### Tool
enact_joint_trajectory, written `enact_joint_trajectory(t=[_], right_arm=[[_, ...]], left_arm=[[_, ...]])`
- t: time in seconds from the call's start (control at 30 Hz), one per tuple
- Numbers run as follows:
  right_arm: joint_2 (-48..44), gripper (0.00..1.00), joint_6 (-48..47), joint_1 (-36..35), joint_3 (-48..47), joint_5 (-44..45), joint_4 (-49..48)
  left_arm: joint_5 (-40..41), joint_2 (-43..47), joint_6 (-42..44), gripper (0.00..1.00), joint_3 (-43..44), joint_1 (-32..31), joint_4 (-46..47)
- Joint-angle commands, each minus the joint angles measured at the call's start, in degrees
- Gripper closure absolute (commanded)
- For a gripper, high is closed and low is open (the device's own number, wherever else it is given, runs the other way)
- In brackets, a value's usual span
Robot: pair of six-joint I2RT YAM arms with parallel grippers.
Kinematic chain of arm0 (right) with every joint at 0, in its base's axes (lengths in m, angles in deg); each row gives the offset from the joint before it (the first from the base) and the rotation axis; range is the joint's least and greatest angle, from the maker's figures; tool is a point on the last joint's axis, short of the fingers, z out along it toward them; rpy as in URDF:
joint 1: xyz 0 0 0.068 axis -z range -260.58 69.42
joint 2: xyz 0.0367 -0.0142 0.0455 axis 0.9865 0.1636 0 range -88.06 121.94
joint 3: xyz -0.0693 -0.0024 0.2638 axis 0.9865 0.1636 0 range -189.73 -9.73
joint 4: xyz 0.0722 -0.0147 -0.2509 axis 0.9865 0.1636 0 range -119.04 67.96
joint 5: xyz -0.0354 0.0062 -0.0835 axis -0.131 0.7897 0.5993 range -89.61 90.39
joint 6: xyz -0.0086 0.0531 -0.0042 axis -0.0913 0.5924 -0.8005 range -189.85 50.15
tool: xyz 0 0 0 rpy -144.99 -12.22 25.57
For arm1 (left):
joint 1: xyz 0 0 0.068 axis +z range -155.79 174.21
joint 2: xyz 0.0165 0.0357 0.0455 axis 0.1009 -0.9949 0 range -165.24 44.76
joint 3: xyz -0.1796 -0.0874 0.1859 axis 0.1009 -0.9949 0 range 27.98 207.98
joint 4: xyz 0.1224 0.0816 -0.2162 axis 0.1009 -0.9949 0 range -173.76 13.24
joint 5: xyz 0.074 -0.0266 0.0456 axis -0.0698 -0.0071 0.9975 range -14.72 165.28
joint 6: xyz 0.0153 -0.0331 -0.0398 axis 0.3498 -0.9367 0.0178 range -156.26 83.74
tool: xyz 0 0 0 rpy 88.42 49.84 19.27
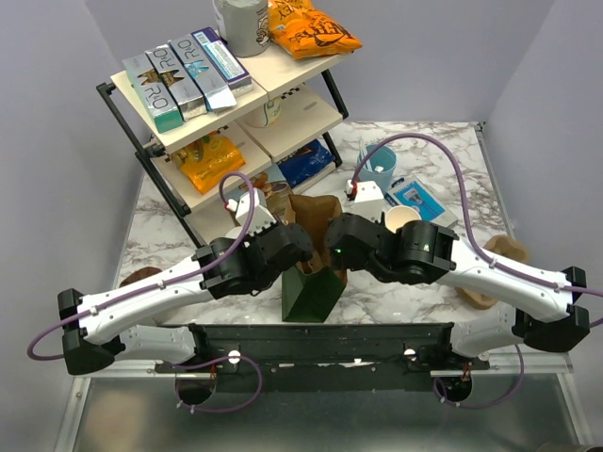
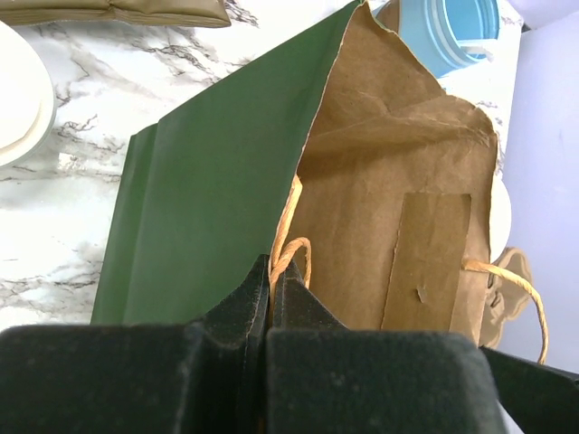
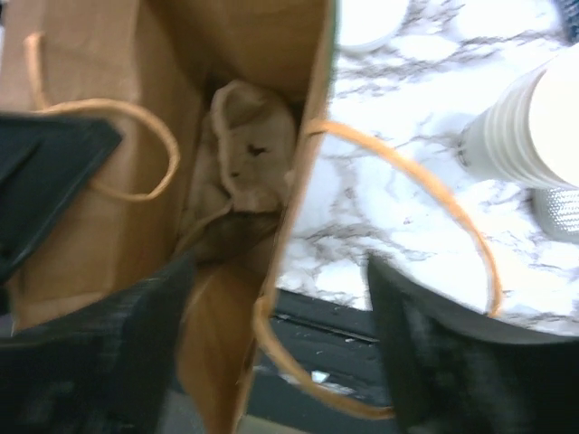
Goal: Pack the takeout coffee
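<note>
A green paper bag with a brown inside stands open at table centre. My left gripper is shut on its near twine handle at the rim. My right gripper is open over the bag mouth, with the bag's side wall and other handle between its fingers. Crumpled brown paper lies inside the bag. A round white lid, apparently the takeout coffee, shows at the left edge of the left wrist view. My left arm hides it from above.
A stack of lidless cream cups stands right of the bag. Behind are a light blue cup and a blue packet. A shelf rack fills the back left. Brown paper items lie at right.
</note>
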Motion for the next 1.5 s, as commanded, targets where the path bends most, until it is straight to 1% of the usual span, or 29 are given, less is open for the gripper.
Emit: enact_joint_trajectory(t=[0.0, 0.1, 0.13, 0.17, 0.23, 0.27, 0.33, 0.37, 0.4, 0.43, 0.47, 0.5, 0.53, 0.6, 0.63, 0.67, 0.73, 0.77, 0.83, 0.87, 1.07, 1.13, 1.17, 1.23, 1.27, 1.3, 1.37, 1.4, 1.47], right_arm=[[1.36, 0.36, 1.07, -0.42, -0.95, 5.74, 2.03], [2.06, 0.37, 1.5, -0.24, -0.32, 5.91, 0.34], [2.76, 0.42, 1.51, -0.33, -0.58, 7.13, 0.43], [2.94, 0.53, 1.68, -0.15, -0.76, 7.93, 0.69], [3.29, 0.63, 1.07, 0.55, -1.11, 7.59, 1.04], [3.47, 0.75, 0.54, 1.16, -1.02, 6.98, 0.95], [3.3, 0.85, -1.74, 1.78, -0.5, 4.79, -0.45], [2.86, 0.99, -2.18, 2.3, -0.06, 4.16, -0.97], [2.59, 0.99, -3.84, 2.66, -0.06, 3.64, -2.11], [2.24, 0.99, -4.73, 2.83, -0.32, 3.11, -2.64], [1.8, 0.99, -6.3, 3.1, -0.75, 1.97, -3.17], [0.84, 0.99, -10.23, 3.1, -2.06, 1.0, -4.57], [0.4, 0.99, -11.92, 3.27, -3.12, -0.57, -4.93], [-1.09, 0.99, -17.62, 4.06, -6.1, -2.77, -6.51], [-1.71, 0.99, -18.87, 4.67, -6.99, -4.35, -6.87], [-2.15, 0.99, -20.1, 6.68, -7.87, -9.07, -7.13], [-3.47, 0.99, -22.83, 8.1, -10.41, -12.0, -7.75], [-3.65, 0.99, -23.62, 9.07, -11.38, -13.58, -7.66], [-4.0, 0.99, -25.21, 10.04, -14.45, -15.52, -7.05], [-4.0, 0.99, -25.21, 11.26, -15.34, -18.14, -6.52], [-4.61, 0.99, -25.65, 13.38, -21.49, -23.52, -2.83], [-4.88, 0.99, -25.3, 13.91, -21.41, -24.23, -1.77], [-4.88, 0.99, -25.21, 14.69, -20.8, -25.54, -1.68], [-4.62, 0.99, -24.77, 15.92, -16.07, -27.91, -2.64], [-4.44, 0.99, -24.77, 17.58, -13.79, -31.05, -3.43], [-4.18, 0.99, -25.03, 18.73, -7.5, -33.0, -6.05], [-2.69, 0.99, -26.52, 21.89, -1.84, -37.56, -8.88], [-1.81, 0.99, -27.75, 22.69, 0.45, -37.5, -10.37], [1.18, 0.99, -29.34, 23.57, 0.39, -37.15, -10.73]], left_arm=[[2.5, 1.82, -2.05, 1.0, -1.72, -0.59, 0.36], [2.24, 1.99, -2.31, 1.0, -1.98, -0.68, 0.27], [2.24, 2.17, -2.31, 1.0, -2.07, -0.59, 0.36], [2.24, 2.43, -1.97, 1.0, -2.24, -0.76, 0.71], [2.5, 3.66, -1.61, 1.0, -2.59, -0.76, 1.5], [2.68, 4.01, -1.35, 1.0, -3.21, -0.85, 1.94], [2.94, 5.59, -0.65, 0.98, -3.91, -0.85, 3.25], [2.85, 6.21, 0.14, 0.95, -4.79, -0.76, 4.05], [2.94, 6.74, 0.84, 0.91, -5.14, -0.76, 4.23], [2.94, 7.96, 1.89, 0.8, -5.32, -0.85, 4.93], [2.94, 8.67, 2.6, 0.77, -5.76, -0.76, 5.19], [2.77, 9.54, 3.39, 0.71, -5.93, -0.85, 5.46], [1.37, 11.55, 7.4, 0.56, -6.37, -0.85, 8.07], [-1.87, 14.28, 14.26, 0.31, -8.39, -0.85, 12.91], [-4.24, 17.52, 22.91, 0.12, -9.18, -0.94, 18.5], [-10.88, 19.03, 27.96, 0.02, -10.23, -0.94, 21.08], [-16.72, 23.59, 33.0, 0.01, -10.24, -0.85, 24.51], [-23.1, 24.92, 38.06, 0.01, -9.98, -0.94, 25.14], [-24.83, 28.6, 38.9, 0.01, -9.37, -0.94, 24.63], [-25.44, 29.76, 40.04, 0.01, -8.84, -0.85, 24.45], [-20.27, 35.48, 41.28, 0.01, -7.7, -0.85, 21.46], [-17.82, 36.01, 40.84, 0.01, -7.43, -0.85, 20.06], [-16.93, 36.1, 40.67, 0.01, -7.17, -0.85, 19.62], [-15.09, 36.1, 40.23, 0.01, -6.99, -0.94, 18.56], [-14.73, 36.18, 39.96, 0.01, -7.08, -0.94, 18.3], [-14.12, 36.1, 39.7, 0.01, -7.17, -0.85, 18.03], [-12.28, 35.83, 38.74, 0.01, -7.25, -0.85, 16.72], [-11.65, 35.66, 38.38, 0.01, -7.17, -0.85, 16.1], [-10.25, 34.69, 37.59, 0.01, -6.56, -0.94, 13.83]])
